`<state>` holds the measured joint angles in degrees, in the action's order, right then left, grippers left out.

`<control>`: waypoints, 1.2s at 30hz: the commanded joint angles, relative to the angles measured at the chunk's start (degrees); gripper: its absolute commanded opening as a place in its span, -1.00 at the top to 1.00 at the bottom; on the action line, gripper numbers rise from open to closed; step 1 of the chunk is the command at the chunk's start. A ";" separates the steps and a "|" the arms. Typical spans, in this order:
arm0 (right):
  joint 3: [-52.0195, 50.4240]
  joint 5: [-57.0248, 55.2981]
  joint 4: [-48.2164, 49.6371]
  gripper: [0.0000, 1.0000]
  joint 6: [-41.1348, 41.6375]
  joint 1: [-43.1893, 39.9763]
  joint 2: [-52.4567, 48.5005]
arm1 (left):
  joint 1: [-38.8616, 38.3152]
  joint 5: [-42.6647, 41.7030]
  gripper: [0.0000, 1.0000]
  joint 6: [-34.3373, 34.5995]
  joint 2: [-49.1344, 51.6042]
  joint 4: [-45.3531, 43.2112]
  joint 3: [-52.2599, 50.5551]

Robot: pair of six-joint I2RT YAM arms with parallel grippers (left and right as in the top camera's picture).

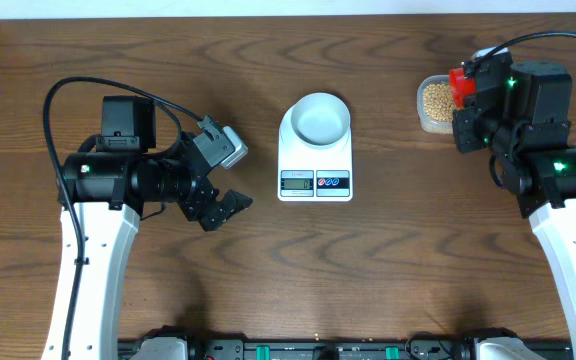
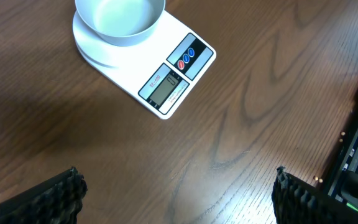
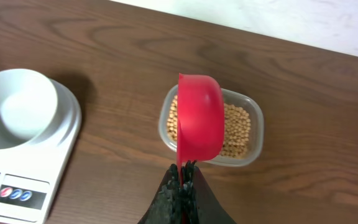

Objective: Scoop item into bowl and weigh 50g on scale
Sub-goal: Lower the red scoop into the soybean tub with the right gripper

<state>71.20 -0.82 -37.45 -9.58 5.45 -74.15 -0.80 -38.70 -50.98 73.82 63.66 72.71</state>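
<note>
Overhead, the white digital scale (image 1: 315, 160) lay with its long axis running from the far edge of the wooden table (image 1: 168, 60) toward the robot, its LCD display and 3 round buttons at the near end. The pale blue-grey bowl (image 1: 318, 118) sat upright on the far half of its platform, with nothing in it. Well to the right stood a clear plastic tub (image 3: 259, 127) holding tan soybeans (image 3: 236, 127). The right gripper (image 3: 182, 173) was pinched on the handle of a red scoop (image 3: 201, 115), whose cup pointed away from the fingertips and hung over the tub; its contents could not be told. The left gripper (image 2: 179, 208) stood spread wide, holding nothing, near the scale's display end.
</note>
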 commanded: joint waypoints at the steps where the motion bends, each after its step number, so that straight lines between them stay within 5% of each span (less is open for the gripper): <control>1: 1.66 -2.75 -0.57 0.98 -2.43 -0.26 -0.48 | 0.24 -0.74 -0.96 0.24 -0.09 0.17 0.87; 17: 1.60 -2.78 -3.04 0.98 -10.25 -0.26 -4.94 | 0.24 -0.74 -0.96 0.24 -0.09 0.17 0.87; 36: 1.55 -14.34 5.07 0.98 -10.67 -0.26 -17.97 | 0.24 -0.74 -0.96 0.24 -0.09 0.17 0.87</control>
<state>71.42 -10.11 -32.73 -19.81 5.45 -89.91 -0.80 -38.70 -50.98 73.82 63.66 72.73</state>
